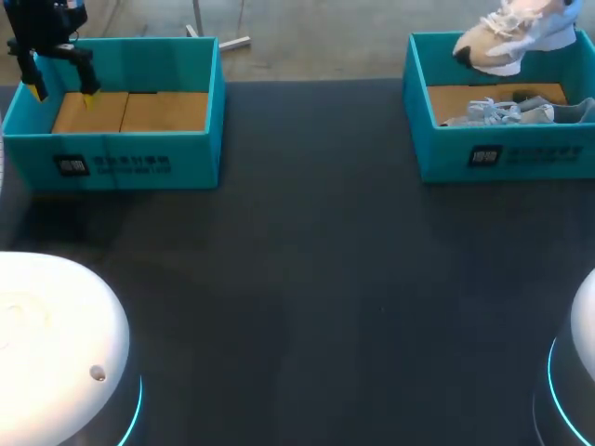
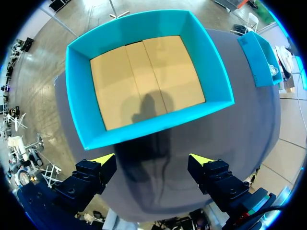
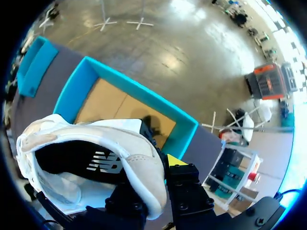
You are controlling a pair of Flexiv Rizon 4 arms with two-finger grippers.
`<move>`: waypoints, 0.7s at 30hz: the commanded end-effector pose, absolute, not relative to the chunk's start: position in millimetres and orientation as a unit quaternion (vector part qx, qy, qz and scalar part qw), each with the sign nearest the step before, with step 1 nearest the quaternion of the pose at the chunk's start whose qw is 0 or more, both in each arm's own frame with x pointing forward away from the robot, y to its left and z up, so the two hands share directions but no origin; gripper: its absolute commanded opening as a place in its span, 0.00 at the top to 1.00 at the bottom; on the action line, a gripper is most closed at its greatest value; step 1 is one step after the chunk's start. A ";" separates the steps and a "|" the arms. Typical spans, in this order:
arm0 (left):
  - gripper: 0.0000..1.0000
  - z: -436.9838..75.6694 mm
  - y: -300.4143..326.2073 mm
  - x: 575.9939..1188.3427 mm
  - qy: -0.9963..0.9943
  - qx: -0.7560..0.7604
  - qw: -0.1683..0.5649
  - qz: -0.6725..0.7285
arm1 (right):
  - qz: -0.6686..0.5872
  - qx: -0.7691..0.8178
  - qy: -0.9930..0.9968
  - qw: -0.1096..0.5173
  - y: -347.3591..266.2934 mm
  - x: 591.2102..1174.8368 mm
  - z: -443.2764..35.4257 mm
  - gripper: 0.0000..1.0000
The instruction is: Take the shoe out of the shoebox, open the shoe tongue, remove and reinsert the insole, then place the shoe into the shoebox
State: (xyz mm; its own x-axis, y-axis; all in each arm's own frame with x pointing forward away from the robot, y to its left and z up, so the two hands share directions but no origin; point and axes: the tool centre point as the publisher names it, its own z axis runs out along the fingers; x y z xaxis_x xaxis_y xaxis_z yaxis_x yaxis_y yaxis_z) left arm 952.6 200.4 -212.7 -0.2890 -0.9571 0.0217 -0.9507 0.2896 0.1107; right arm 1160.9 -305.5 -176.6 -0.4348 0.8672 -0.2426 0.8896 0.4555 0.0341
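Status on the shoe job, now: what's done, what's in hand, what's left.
Done: the shoe is out, gripped by the right hand above the right shoebox, where a second shoe lies. In hand: only that lift; the insole sits inside. Left: open the tongue, insole out and back, shoe returned to the box. The left hand hangs open above the empty left shoebox.

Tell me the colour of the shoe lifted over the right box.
The shoe is white and beige, dark inside; right wrist view shows it best.
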 end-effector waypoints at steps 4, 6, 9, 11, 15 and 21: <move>0.00 -212.4 200.5 951.3 -0.802 0.595 0.041 -0.038 | -0.030 0.697 0.710 0.095 -322.8 1150.1 -181.0 1.00; 0.00 -212.4 200.5 951.3 -0.802 0.595 0.041 -0.038 | -0.020 0.723 0.686 0.084 -325.8 1147.8 -181.8 1.00; 0.00 -212.4 200.5 951.3 -0.802 0.595 0.041 -0.038 | -0.020 0.723 0.686 0.084 -325.8 1147.8 -181.8 1.00; 0.00 -212.4 200.5 951.3 -0.802 0.595 0.041 -0.038 | -0.020 0.723 0.686 0.084 -325.8 1147.8 -181.8 1.00; 0.00 -212.4 200.5 951.3 -0.802 0.595 0.041 -0.038 | -0.020 0.723 0.686 0.084 -325.8 1147.8 -181.8 1.00; 0.00 -212.4 200.5 951.3 -0.802 0.595 0.041 -0.038 | -0.020 0.723 0.686 0.084 -325.8 1147.8 -181.8 1.00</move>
